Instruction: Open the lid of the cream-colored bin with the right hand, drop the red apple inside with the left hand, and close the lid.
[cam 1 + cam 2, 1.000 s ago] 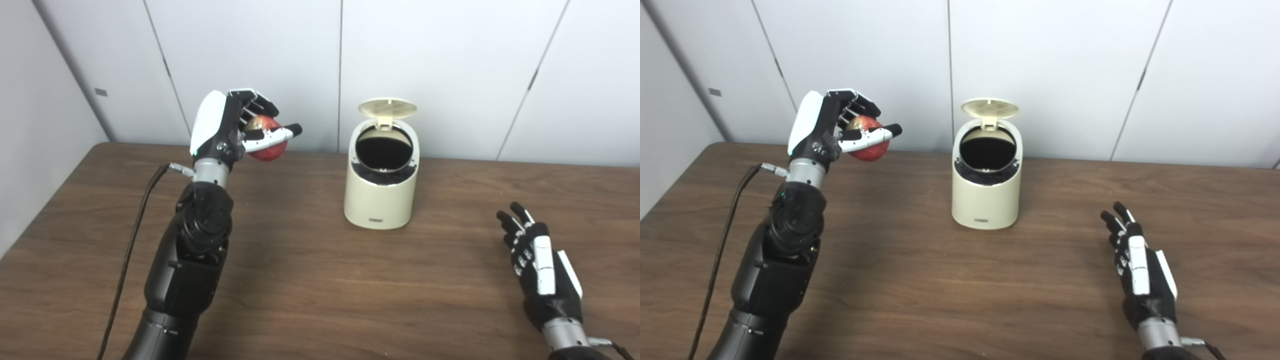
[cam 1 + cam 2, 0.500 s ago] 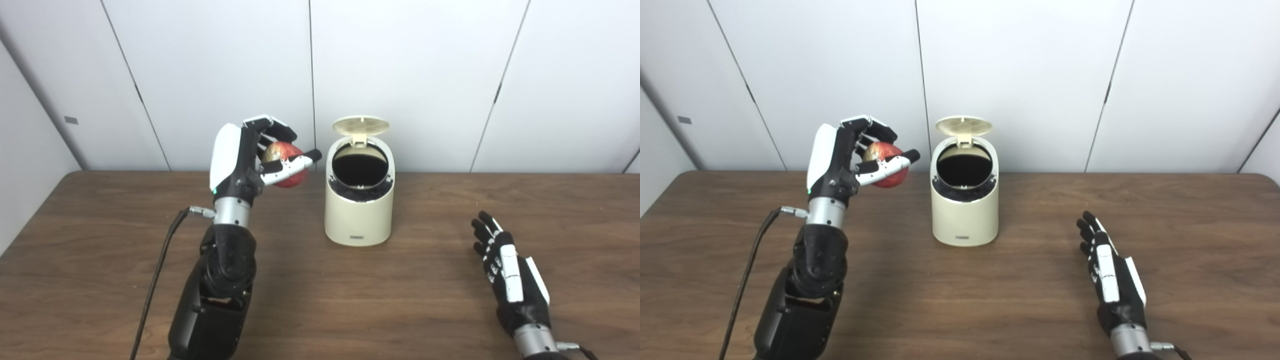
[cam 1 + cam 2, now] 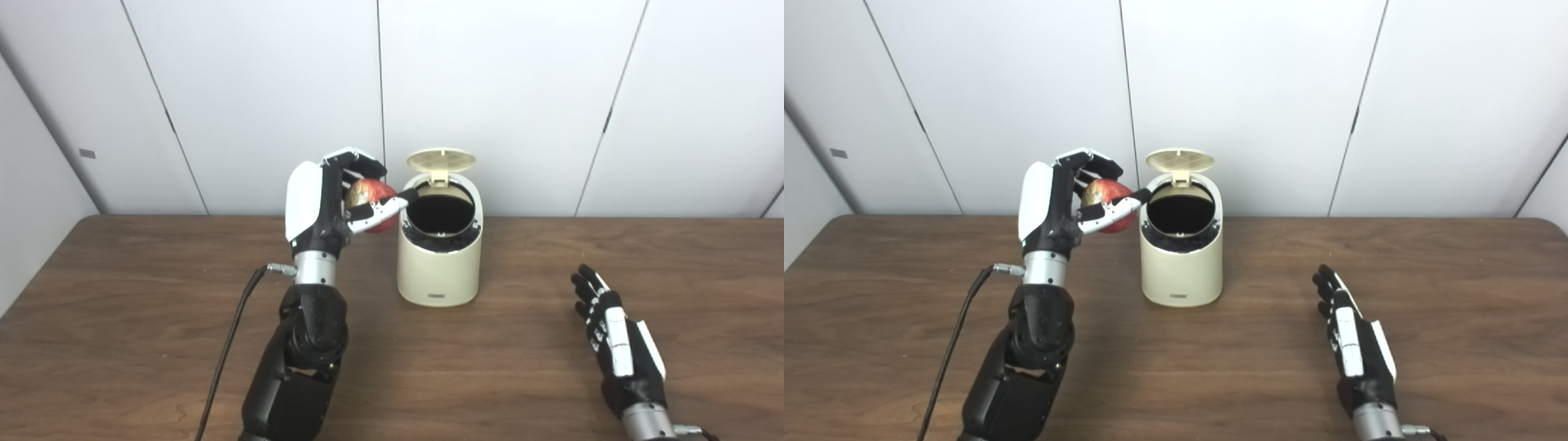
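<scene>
In my left eye view, my left hand point(image 3: 334, 199) is raised above the table point(image 3: 122, 294), its fingers and thumb curled around the red apple point(image 3: 370, 199), which sits just beside the left rim of the cream-colored bin point(image 3: 438, 263) and not yet over the opening. The lid point(image 3: 441, 160) stands flipped up at the back, showing the dark inside. My right hand point(image 3: 618, 343) lies low over the table well to the right of the bin, fingers stretched out and slightly apart, holding nothing. A black cable point(image 3: 229, 349) trails from the left wrist down toward the bottom edge. In my right eye view, the same layout holds: the apple point(image 3: 1108, 195) is pinched in the left hand point(image 3: 1059, 205) with the thumb tip close to the bin's point(image 3: 1182, 269) rim, the lid point(image 3: 1179, 160) is upright, and the right hand point(image 3: 1356, 349) hovers open and empty near the table's point(image 3: 1458, 275) front.
</scene>
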{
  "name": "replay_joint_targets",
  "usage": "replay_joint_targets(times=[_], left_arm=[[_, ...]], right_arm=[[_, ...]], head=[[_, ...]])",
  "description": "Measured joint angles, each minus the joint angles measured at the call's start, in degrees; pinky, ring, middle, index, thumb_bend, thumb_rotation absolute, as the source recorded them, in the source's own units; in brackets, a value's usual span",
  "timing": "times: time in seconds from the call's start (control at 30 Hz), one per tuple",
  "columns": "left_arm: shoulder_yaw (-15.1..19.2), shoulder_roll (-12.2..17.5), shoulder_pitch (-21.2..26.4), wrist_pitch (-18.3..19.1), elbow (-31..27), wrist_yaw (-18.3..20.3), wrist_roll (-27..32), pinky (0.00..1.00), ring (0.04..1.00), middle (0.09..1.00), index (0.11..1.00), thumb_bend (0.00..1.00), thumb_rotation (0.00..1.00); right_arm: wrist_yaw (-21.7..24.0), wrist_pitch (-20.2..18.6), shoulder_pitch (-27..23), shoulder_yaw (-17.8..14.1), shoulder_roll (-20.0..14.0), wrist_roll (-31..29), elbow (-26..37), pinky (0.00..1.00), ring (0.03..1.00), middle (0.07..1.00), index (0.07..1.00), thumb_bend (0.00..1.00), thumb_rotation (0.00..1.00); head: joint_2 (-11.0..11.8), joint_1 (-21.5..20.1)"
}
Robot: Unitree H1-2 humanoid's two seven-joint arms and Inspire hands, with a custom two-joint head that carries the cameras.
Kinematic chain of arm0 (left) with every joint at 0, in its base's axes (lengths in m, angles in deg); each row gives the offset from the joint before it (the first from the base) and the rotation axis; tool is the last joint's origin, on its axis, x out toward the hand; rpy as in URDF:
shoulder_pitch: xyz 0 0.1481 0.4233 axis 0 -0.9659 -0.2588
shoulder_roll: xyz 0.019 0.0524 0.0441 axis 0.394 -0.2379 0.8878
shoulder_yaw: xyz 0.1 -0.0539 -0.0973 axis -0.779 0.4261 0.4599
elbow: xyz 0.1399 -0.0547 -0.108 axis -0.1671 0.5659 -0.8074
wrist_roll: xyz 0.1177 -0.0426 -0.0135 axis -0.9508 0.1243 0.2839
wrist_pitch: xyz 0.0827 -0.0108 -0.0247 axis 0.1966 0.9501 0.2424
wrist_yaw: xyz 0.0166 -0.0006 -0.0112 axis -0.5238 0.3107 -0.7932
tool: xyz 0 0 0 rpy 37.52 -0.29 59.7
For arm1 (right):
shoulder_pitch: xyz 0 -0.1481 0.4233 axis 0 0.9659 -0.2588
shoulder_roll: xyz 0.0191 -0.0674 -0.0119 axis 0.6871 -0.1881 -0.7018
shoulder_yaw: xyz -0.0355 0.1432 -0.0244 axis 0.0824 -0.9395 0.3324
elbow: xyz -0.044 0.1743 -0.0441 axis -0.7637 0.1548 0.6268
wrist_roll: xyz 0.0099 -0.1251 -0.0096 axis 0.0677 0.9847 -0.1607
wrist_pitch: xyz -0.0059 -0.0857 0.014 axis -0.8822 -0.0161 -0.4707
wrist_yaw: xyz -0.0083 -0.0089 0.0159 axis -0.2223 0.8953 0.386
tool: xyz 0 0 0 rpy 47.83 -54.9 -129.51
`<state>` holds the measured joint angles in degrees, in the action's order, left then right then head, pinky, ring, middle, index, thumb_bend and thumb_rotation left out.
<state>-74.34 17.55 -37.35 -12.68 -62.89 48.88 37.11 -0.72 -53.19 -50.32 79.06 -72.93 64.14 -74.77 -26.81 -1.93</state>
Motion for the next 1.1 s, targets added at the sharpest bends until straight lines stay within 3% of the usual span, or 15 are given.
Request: replay_joint_targets(times=[0.33, 0.77, 1.1], left_arm=[[-1.52, -1.96, 1.59, -4.42, 4.56, -6.03, -2.27, 0.31, 0.408, 0.537, 0.51, 0.47, 0.0], [-1.21, -3.77, 3.22, -5.23, 7.27, -8.8, -2.24, 0.32, 0.411, 0.505, 0.525, 0.47, 0.0], [-2.99, -3.91, 3.94, -11.53, 14.24, -13.34, -2.51, 0.37, 0.405, 0.496, 0.53, 0.47, 0.0]], right_arm=[[-0.14, 0.09, 0.11, 0.1, -0.01, 0.4, 0.06, 0.99, 0.969, 0.925, 0.915, 0.64, 1.0], [-0.06, -0.17, 0.26, 0.46, 0.0, 0.21, 0.25, 0.99, 0.966, 0.915, 0.907, 0.62, 1.0], [-0.3, -0.28, 0.16, 1.14, -0.07, 0.95, 0.18, 0.99, 0.958, 0.907, 0.901, 0.6, 1.0]], head=[[-0.44, -0.35], [-0.53, -0.53], [-0.35, -1.58]])
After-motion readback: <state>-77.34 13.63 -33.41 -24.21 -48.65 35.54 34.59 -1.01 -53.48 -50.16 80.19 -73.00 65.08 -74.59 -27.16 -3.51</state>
